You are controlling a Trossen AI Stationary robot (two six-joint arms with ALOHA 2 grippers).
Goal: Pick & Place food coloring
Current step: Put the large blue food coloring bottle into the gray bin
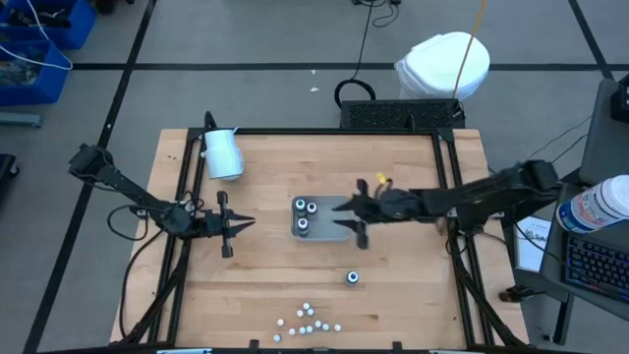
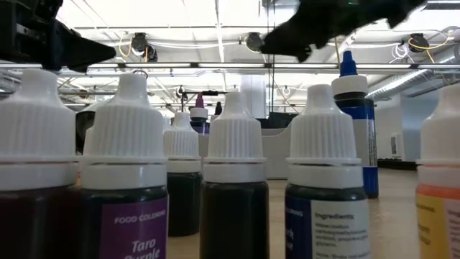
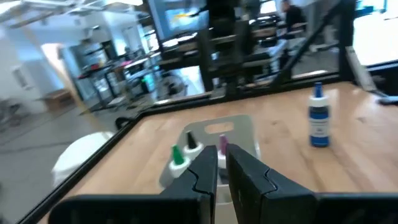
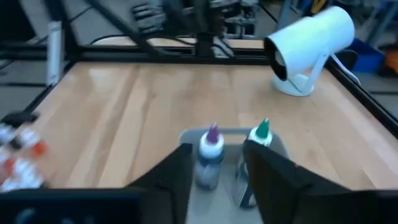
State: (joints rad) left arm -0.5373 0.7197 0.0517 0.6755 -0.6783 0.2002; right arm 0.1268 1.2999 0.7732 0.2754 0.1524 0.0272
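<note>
A pale grey tray point(image 1: 327, 228) lies mid-table with three dark food coloring bottles point(image 1: 304, 212) standing in it. Their tips are green point(image 3: 177, 155), black point(image 3: 191, 143) and purple point(image 3: 222, 140). A fourth bottle, blue point(image 1: 352, 278), stands alone on the wood nearer the near edge. Several tiny white-capped bottles point(image 1: 307, 320) cluster at the near edge and fill the low view point(image 2: 233, 137). My right gripper point(image 1: 348, 220) is closing over the tray's right end; its fingers are just short of the bottles. My left gripper point(image 1: 236, 224) is left of the tray, slightly open.
A large white cylinder on a small stand point(image 1: 223, 152) lies near the table's far left corner. Black frame rails point(image 1: 447, 187) run along the table's edges. Bare wood point(image 1: 265, 275) lies between the tray and the near cluster.
</note>
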